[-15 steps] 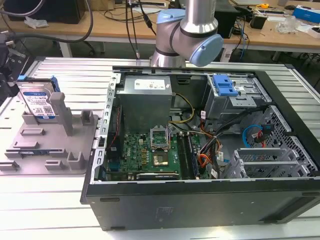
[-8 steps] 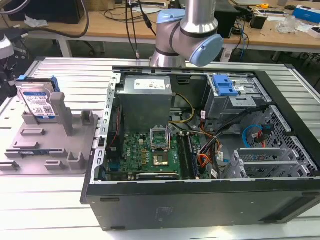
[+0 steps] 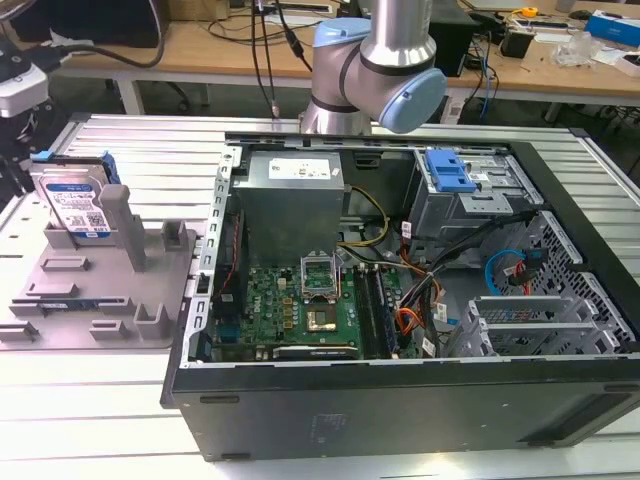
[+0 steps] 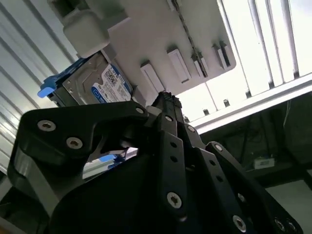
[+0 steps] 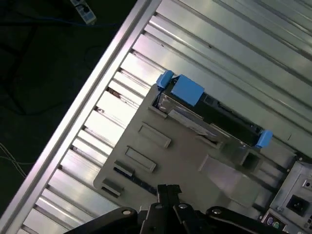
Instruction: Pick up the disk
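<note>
Nearest, the gripper point(image 5: 168, 189): black linkage, closed to the tips, nothing between them and nothing held; poised above the grey slotted fixture point(image 5: 161, 168) and clear of everything on it, by the look of it lined up for an approach rather than a grasp. Next, the fixture itself: flat on the slatted metal table point(image 5: 219, 44), set with low blocks and upright posts, evidently to keep parts at fixed spots and apart from one another. Then the disk point(image 5: 209, 109), at the side of the fixture nearest the gripper: stood on one long edge in a slot, propped by a grey post point(image 3: 118, 215) just beside it on the exterior view's right, label face outward, blue side rails point(image 5: 187, 91) at the ends; probably held upright so as to leave both broad faces free for a pinch from above. Close beside the gripper, untouched. Farther off, on the exterior view's right, an open computer case point(image 3: 400, 405) laid on its side, lid off, board and cables exposed, a blue bracket point(image 3: 448, 170) on its metal drive cage. Beyond, the arm point(image 3: 390, 60), and a wooden workbench point(image 3: 200, 50) behind it.
</note>
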Robot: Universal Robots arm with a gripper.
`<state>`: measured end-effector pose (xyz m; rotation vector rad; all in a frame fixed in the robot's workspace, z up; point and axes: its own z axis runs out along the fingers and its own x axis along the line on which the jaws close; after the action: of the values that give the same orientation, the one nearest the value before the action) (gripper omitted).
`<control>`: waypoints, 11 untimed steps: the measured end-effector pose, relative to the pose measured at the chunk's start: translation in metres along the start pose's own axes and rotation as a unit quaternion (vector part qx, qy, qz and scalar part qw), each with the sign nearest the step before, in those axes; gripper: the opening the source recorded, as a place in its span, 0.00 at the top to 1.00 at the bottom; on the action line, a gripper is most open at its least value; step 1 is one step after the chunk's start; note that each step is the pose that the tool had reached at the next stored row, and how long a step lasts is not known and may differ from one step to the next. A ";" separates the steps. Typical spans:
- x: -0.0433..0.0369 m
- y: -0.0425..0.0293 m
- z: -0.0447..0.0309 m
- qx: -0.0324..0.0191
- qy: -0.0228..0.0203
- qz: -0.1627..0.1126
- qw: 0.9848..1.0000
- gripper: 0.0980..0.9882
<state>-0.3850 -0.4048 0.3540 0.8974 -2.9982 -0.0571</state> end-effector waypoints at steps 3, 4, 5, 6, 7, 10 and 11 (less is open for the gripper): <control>0.0000 0.0000 0.0001 0.000 0.001 -0.038 0.999 0.78; 0.0000 0.0000 0.0001 0.000 0.002 -0.057 0.998 0.64; -0.0001 -0.0001 0.0002 0.000 0.003 -0.079 0.997 0.58; -0.0003 -0.0001 0.0004 0.000 0.004 -0.094 0.996 0.51; -0.0004 -0.0003 0.0005 0.000 0.004 -0.105 0.994 0.44; -0.0005 -0.0004 0.0006 0.002 0.002 -0.130 0.992 0.44; -0.0005 -0.0004 0.0007 0.003 0.001 -0.138 0.990 0.44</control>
<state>-0.3844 -0.4049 0.3533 1.3038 -2.8501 -0.0477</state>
